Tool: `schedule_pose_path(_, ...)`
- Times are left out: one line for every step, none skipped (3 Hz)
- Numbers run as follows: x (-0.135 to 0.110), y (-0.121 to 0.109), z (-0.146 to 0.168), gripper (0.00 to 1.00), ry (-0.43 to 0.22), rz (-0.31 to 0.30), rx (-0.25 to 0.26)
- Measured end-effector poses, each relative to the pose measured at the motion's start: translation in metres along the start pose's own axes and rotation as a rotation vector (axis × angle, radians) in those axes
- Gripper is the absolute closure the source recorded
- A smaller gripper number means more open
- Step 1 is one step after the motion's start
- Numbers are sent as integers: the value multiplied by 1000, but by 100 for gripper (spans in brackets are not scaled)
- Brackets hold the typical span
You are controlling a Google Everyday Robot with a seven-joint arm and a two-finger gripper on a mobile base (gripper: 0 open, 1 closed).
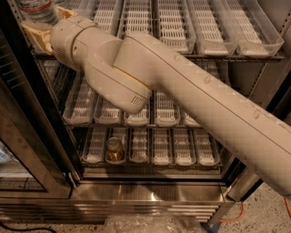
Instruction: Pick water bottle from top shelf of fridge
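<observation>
Here, claw point(44, 28) at top shelf point(227, 56), water bottle point(38, 8) just above

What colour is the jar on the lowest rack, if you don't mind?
Amber jar, camera view; the gripper is top left by the water bottle.

Shop or canteen setting: a stainless-steel fridge point(150, 193) with glass door point(27, 154) and wire racks point(91, 126) of clear lane trays point(268, 41) stands on speckled flooring point(266, 220), the robot's gripper point(36, 28) at the left end of the top shelf point(236, 56).
</observation>
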State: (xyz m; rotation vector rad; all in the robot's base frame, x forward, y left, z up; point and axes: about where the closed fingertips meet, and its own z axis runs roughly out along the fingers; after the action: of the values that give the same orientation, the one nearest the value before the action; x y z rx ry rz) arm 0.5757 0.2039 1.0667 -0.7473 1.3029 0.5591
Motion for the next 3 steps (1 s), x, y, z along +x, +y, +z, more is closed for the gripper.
schedule_pose_path(0, 0, 0, 100, 0, 0, 0)
schedule_pose_path(-2, 1, -1, 100, -12, -12, -3)
schedule_pose_path(-11, -3, -8, 100, -61, -15, 4)
